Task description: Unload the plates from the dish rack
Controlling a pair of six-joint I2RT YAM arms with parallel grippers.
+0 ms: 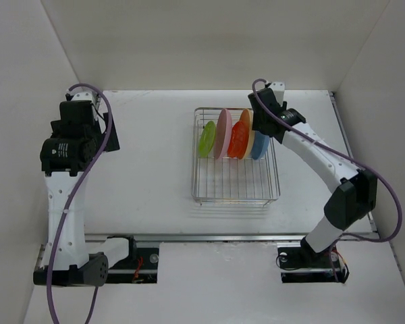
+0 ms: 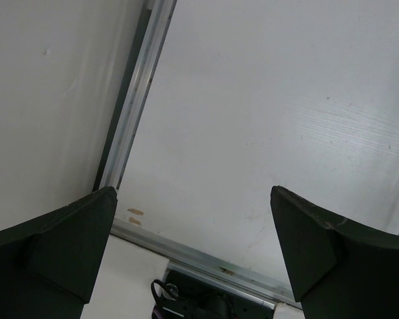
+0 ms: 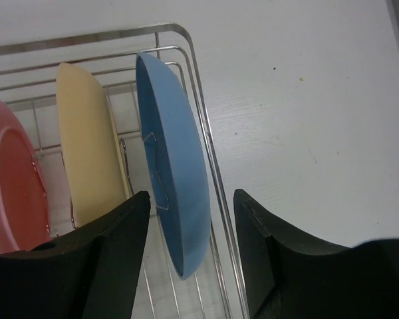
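At the right end of the dish rack [image 1: 235, 182], our right gripper [image 3: 193, 199] gapes astride the blue plate [image 3: 173, 133], holding nothing; we should pinch its rim squarely, then lift straight up.

I could read no text, label, brand, number or sign in any of my three views.
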